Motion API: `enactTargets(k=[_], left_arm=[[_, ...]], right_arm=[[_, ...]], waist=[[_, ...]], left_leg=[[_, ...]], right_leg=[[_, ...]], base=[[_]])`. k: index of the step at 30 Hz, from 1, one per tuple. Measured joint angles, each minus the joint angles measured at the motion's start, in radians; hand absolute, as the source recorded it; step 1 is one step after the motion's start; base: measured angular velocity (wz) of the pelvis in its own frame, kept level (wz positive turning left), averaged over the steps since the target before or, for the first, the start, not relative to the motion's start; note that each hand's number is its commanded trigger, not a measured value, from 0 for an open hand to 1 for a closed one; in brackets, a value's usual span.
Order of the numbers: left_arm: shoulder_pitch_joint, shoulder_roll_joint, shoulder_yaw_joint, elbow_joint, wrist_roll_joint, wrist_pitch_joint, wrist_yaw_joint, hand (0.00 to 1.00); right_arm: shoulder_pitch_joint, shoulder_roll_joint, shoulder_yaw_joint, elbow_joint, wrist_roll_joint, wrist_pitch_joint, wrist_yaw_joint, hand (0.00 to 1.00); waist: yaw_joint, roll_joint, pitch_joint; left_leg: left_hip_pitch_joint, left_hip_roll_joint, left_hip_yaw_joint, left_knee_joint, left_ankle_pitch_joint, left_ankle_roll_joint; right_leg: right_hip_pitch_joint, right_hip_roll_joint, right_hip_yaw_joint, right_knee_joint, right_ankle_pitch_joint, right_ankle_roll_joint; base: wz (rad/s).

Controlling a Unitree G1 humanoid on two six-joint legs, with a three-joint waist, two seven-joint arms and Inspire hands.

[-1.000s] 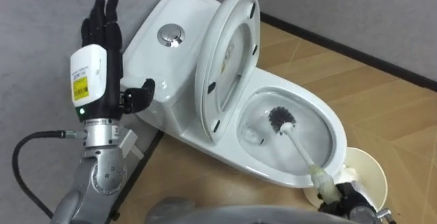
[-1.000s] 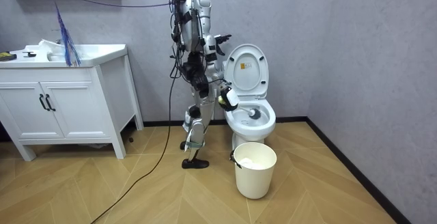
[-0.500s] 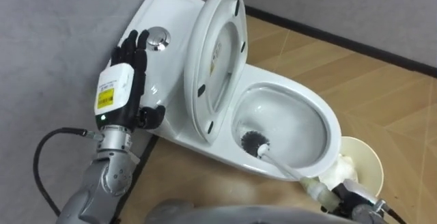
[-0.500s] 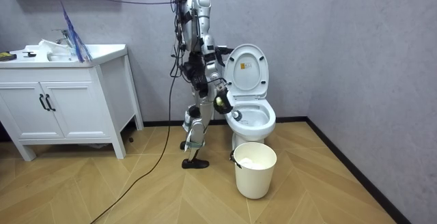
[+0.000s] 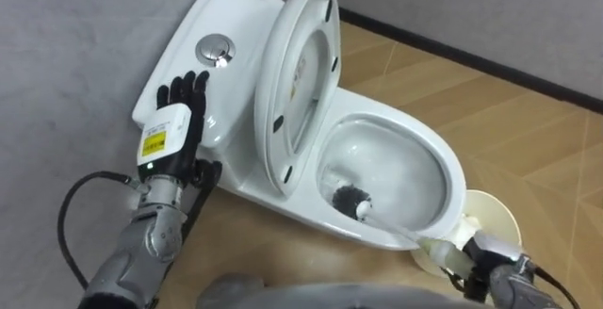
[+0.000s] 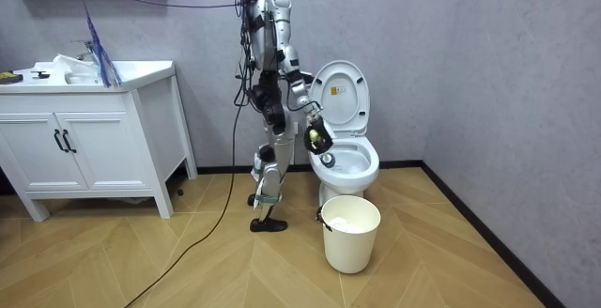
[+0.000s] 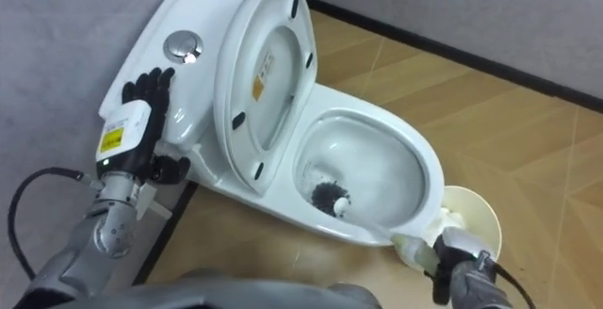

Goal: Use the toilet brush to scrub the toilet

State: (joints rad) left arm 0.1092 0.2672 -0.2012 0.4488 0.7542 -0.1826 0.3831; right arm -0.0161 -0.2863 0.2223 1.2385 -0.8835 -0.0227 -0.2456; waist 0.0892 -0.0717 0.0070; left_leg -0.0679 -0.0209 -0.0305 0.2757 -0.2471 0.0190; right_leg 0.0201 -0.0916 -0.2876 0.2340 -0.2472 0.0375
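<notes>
Our right robot hand (image 5: pixel 494 269) grips the brush (image 5: pixel 350 199), bristles low against the near edge of the toilet (image 5: pixel 450 163); our left robot hand (image 5: pixel 174 125) hovers flat-fingered at the tank (image 5: pixel 236 17) edge.

Grey walls (image 6: pixel 488 54); herringbone wood floor (image 6: pixel 188 270); white vanity cabinet (image 6: pixel 94 148).

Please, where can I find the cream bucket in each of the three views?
Left eye view: the cream bucket is at the lower right, beside the front rim of the toilet.
Right eye view: lower right, by the same rim.
Room view: lower centre, in front of the toilet.
Shared landmark: the raised lid.
</notes>
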Motion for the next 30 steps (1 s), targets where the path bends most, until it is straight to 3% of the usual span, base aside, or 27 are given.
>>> enactTargets(k=[3, 7, 9, 11, 14, 19, 21, 23, 30], left_arm=[[-0.055, 0.0, 0.0, 0.036, 0.0, -0.02, 0.011, 0.0], [-0.145, 0.0, -0.041, 0.111, 0.001, -0.039, 0.049, 0.0], [-0.191, 0.004, -0.046, 0.124, 0.0, -0.056, 0.048, 0.0], [-0.235, 0.015, -0.064, 0.134, 0.003, -0.069, 0.055, 0.0], [-0.281, 0.025, -0.096, 0.141, 0.002, -0.072, 0.086, 0.0], [-0.32, 0.031, -0.098, 0.139, -0.001, -0.098, 0.146, 0.0], [-0.344, 0.037, -0.118, 0.14, -0.026, -0.099, 0.155, 0.0], [-0.372, 0.042, -0.136, 0.137, -0.047, -0.099, 0.176, 0.0], [-0.412, 0.067, -0.135, 0.131, -0.04, -0.088, 0.191, 0.0]], right_arm=[[-0.067, -0.005, 0.005, -0.002, -0.024, -0.013, -0.047, 1.0], [-0.153, -0.037, 0.066, -0.003, -0.049, -0.027, -0.108, 1.0], [-0.199, -0.054, 0.09, -0.001, -0.047, -0.025, -0.124, 1.0], [-0.243, -0.073, 0.112, 0.004, -0.046, -0.019, -0.145, 1.0], [-0.275, -0.098, 0.138, 0.006, -0.005, -0.017, -0.151, 1.0], [-0.336, -0.126, 0.145, 0.006, 0.058, -0.009, -0.159, 1.0], [-0.353, -0.15, 0.176, 0.007, 0.123, -0.01, -0.159, 1.0], [-0.388, -0.178, 0.193, 0.012, 0.198, -0.003, -0.159, 1.0], [-0.429, -0.187, 0.188, 0.003, 0.164, 0.01, -0.193, 1.0]], waist=[[0.006, -0.009, 0.0061], [0.045, -0.014, 0.012], [0.056, -0.012, 0.0176], [0.064, -0.015, 0.0292], [0.082, -0.018, 0.0356], [0.102, -0.014, 0.0441], [0.104, -0.006, 0.0508], [0.114, 0.003, 0.0631], [0.11, 0.006, 0.0665]], left_leg=[[-0.048, 0.004, -0.001, 0.012, 0.012, -0.003], [-0.113, 0.009, -0.013, 0.035, 0.023, -0.01], [-0.154, 0.008, -0.027, 0.055, 0.026, -0.01], [-0.211, 0.008, -0.049, 0.08, 0.032, -0.014], [-0.279, 0.009, -0.059, 0.099, 0.042, -0.015], [-0.379, 0.015, -0.055, 0.134, 0.049, -0.016], [-0.401, 0.015, -0.056, 0.145, 0.049, -0.016], [-0.451, 0.022, -0.054, 0.168, 0.052, -0.015], [-0.525, 0.017, -0.041, 0.191, 0.067, -0.017]], right_leg=[[-0.043, 0.002, -0.009, 0.011, 0.006, -0.009], [-0.098, 0.005, -0.02, 0.031, 0.013, -0.02], [-0.132, 0.004, -0.035, 0.045, 0.015, -0.024], [-0.173, 0.005, -0.058, 0.057, 0.019, -0.03], [-0.233, 0.004, -0.072, 0.073, 0.024, -0.037], [-0.334, 0.005, -0.058, 0.104, 0.035, -0.046], [-0.356, 0.002, -0.061, 0.12, 0.035, -0.046], [-0.411, -0.004, -0.056, 0.151, 0.036, -0.048], [-0.508, -0.014, -0.045, 0.213, 0.035, -0.059]], base=[[0.07], [0.09], [0.19], [0.29], [0.11], [-0.07], [-0.02], [-0.05], [-0.07]])
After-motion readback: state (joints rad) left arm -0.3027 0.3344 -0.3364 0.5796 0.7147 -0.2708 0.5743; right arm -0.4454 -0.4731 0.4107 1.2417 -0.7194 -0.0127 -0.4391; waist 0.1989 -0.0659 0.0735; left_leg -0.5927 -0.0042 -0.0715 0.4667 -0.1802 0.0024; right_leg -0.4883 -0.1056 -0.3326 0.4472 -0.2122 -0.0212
